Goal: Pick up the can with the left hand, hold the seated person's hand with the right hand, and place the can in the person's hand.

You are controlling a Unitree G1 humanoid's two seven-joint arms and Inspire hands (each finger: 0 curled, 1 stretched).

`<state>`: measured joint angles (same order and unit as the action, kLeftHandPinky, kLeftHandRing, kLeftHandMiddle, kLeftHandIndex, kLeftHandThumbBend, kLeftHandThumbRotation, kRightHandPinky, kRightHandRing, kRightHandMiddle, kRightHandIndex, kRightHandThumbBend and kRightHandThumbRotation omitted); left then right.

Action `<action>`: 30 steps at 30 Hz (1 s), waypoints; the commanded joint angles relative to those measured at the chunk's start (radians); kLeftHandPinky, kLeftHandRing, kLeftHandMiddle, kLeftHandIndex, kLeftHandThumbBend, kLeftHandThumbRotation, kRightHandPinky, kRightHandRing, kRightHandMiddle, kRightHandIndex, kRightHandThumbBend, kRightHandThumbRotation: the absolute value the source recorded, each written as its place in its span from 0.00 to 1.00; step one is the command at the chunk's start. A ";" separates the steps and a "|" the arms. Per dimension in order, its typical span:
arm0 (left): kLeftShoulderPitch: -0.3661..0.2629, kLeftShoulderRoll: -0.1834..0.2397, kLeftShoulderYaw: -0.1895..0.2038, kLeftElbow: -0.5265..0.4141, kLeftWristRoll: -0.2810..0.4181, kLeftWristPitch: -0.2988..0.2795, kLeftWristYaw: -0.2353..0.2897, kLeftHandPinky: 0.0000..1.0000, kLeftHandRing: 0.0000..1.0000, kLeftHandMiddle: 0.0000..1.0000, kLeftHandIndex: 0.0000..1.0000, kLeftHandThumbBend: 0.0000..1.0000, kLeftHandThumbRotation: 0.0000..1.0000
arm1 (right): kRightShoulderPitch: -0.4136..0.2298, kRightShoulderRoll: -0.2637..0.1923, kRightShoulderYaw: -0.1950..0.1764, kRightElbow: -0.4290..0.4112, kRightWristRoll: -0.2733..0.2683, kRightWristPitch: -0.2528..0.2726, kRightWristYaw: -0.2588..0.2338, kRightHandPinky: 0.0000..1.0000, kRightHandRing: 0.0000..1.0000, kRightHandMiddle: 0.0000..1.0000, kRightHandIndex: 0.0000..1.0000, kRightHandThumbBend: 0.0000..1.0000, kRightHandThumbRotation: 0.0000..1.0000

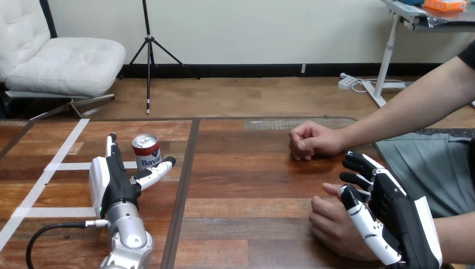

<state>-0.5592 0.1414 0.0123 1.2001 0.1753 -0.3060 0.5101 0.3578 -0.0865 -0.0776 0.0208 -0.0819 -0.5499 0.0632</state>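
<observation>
1. A small red-and-white metal can with a silver top (146, 151) stood upright on the left half of the dark wooden plank table (252, 185), near strips of white tape (67, 166).
2. The robot's left hand (112, 182) lay low over the table just in front of the can, spread wide. Its straight fingers (111, 147) ran up the can's left side and its thumb (157, 171) reached out below and to the can's right.
3. The can sat in that open span; nothing had closed on it, and whether any finger touched it could not be told.
4. At the view's lower right, the person's near hand (330, 227) rested on the table.
5. The robot's right hand (400, 216) was held up over the table beside it, its bent fingers (358, 165) fairly open, and did not clasp that hand.
6. The person's far hand (311, 140), a loose fist, rested on the table further back, apart from both robot hands.
</observation>
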 commanded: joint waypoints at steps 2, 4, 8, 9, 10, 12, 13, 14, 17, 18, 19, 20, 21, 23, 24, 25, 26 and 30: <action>-0.098 0.009 -0.004 -0.001 0.012 -0.005 -0.002 0.81 0.89 0.92 0.92 0.80 0.14 | -0.027 -0.008 0.000 -0.063 0.008 -0.017 -0.006 0.71 0.80 0.84 0.83 0.53 0.64; -0.099 0.009 -0.006 -0.001 0.014 -0.006 -0.002 0.81 0.88 0.92 0.91 0.80 0.14 | -0.026 -0.008 0.001 -0.064 0.013 -0.016 -0.003 0.71 0.80 0.84 0.83 0.53 0.64; -0.101 0.008 -0.006 0.001 0.014 -0.010 -0.002 0.78 0.86 0.90 0.89 0.79 0.12 | -0.025 -0.008 0.002 -0.064 0.022 -0.016 0.002 0.71 0.80 0.84 0.83 0.53 0.64; -0.101 0.008 -0.006 0.001 0.014 -0.010 -0.002 0.77 0.85 0.90 0.89 0.79 0.12 | -0.024 -0.008 0.003 -0.064 0.023 -0.016 0.002 0.71 0.80 0.84 0.83 0.53 0.63; -0.102 0.007 -0.005 0.001 0.013 -0.012 -0.003 0.76 0.84 0.90 0.89 0.79 0.12 | -0.024 -0.008 0.003 -0.065 0.022 -0.015 0.002 0.71 0.80 0.84 0.83 0.53 0.63; -0.102 0.006 -0.004 0.002 0.012 -0.014 -0.004 0.73 0.82 0.89 0.88 0.78 0.11 | -0.023 -0.008 0.003 -0.066 0.020 -0.014 0.000 0.71 0.80 0.84 0.83 0.54 0.63; -0.102 0.005 -0.003 0.001 0.009 -0.017 -0.007 0.72 0.81 0.89 0.88 0.78 0.11 | -0.023 -0.008 0.002 -0.065 0.019 -0.014 0.000 0.71 0.80 0.84 0.83 0.54 0.63; -0.102 0.005 -0.002 0.000 0.008 -0.019 -0.009 0.71 0.81 0.89 0.88 0.77 0.10 | -0.023 -0.008 0.002 -0.065 0.019 -0.015 0.000 0.71 0.80 0.84 0.83 0.54 0.63; -0.101 0.003 0.001 -0.002 0.004 -0.027 -0.011 0.70 0.80 0.88 0.87 0.77 0.08 | -0.023 -0.008 0.002 -0.063 0.017 -0.016 -0.001 0.70 0.80 0.84 0.83 0.54 0.63; -0.101 0.002 0.002 -0.002 0.003 -0.029 -0.011 0.69 0.79 0.88 0.87 0.77 0.08 | -0.023 -0.008 0.002 -0.063 0.016 -0.016 -0.002 0.70 0.80 0.84 0.83 0.54 0.64; -0.101 0.001 0.004 -0.002 -0.001 -0.034 -0.014 0.69 0.79 0.88 0.86 0.77 0.07 | -0.023 -0.008 0.002 -0.063 0.014 -0.016 -0.003 0.70 0.80 0.84 0.83 0.54 0.64; -0.101 0.001 0.006 -0.002 -0.003 -0.038 -0.015 0.69 0.79 0.87 0.86 0.76 0.07 | -0.023 -0.008 0.002 -0.063 0.013 -0.016 -0.003 0.70 0.80 0.84 0.83 0.54 0.64; -0.101 0.000 0.007 -0.002 -0.005 -0.041 -0.017 0.69 0.79 0.87 0.86 0.76 0.06 | -0.023 -0.008 0.002 -0.063 0.012 -0.016 -0.003 0.70 0.80 0.84 0.83 0.54 0.64; -0.102 0.000 0.006 -0.001 -0.004 -0.045 -0.018 0.69 0.79 0.87 0.85 0.76 0.04 | -0.022 -0.007 0.002 -0.065 0.012 -0.015 -0.004 0.70 0.80 0.84 0.83 0.55 0.64; -0.102 0.000 0.005 -0.001 -0.004 -0.046 -0.018 0.69 0.80 0.87 0.85 0.75 0.04 | -0.022 -0.007 0.002 -0.065 0.012 -0.014 -0.004 0.70 0.80 0.84 0.83 0.55 0.64; -0.103 0.000 0.004 0.000 -0.001 -0.046 -0.016 0.69 0.80 0.86 0.85 0.75 0.03 | -0.022 -0.006 0.003 -0.065 0.014 -0.013 -0.003 0.70 0.80 0.84 0.83 0.55 0.64; -0.104 0.001 0.002 0.000 0.001 -0.045 -0.014 0.69 0.80 0.86 0.84 0.75 0.03 | -0.022 -0.006 0.003 -0.066 0.015 -0.013 -0.003 0.70 0.80 0.84 0.83 0.55 0.64; -0.111 -0.002 0.010 0.005 -0.007 -0.051 -0.019 0.70 0.80 0.85 0.83 0.74 0.01 | -0.025 -0.007 0.004 -0.064 0.010 -0.014 -0.004 0.70 0.80 0.84 0.83 0.55 0.65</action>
<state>-0.5878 0.1397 0.0173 1.2067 0.1672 -0.3264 0.4951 0.3683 -0.0865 -0.0773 0.0045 -0.0755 -0.5499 0.0642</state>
